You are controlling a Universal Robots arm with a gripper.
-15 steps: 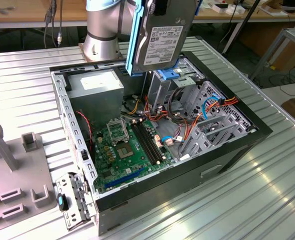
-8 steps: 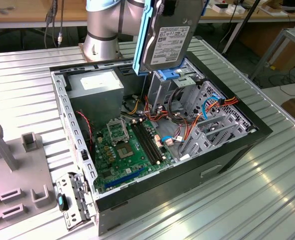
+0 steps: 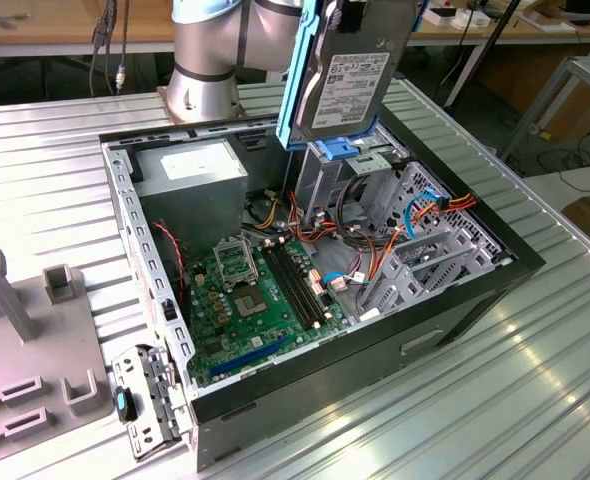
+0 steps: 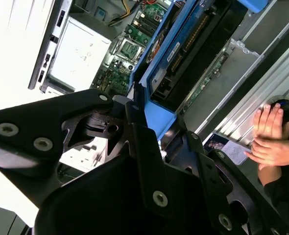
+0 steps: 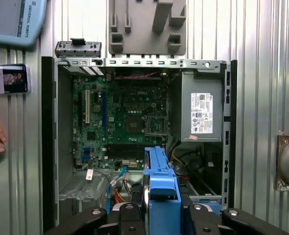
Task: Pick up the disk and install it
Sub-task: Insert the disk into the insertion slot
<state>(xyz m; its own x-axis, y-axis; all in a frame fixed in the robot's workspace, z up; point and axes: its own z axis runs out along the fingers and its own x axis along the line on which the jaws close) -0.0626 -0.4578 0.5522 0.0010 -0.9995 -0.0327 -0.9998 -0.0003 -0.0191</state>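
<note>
Gripper point(image 5: 161, 216) clamped narrow on disk point(image 3: 350, 75), held upright above open computer case point(image 3: 305, 398); one disk, one case, one power-supply box point(image 3: 190, 172) inside

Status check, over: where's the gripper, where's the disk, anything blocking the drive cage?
Gripper shut on the disk. Disk upright over the drive cage, not seated. Cables loose beside the cage.
</note>
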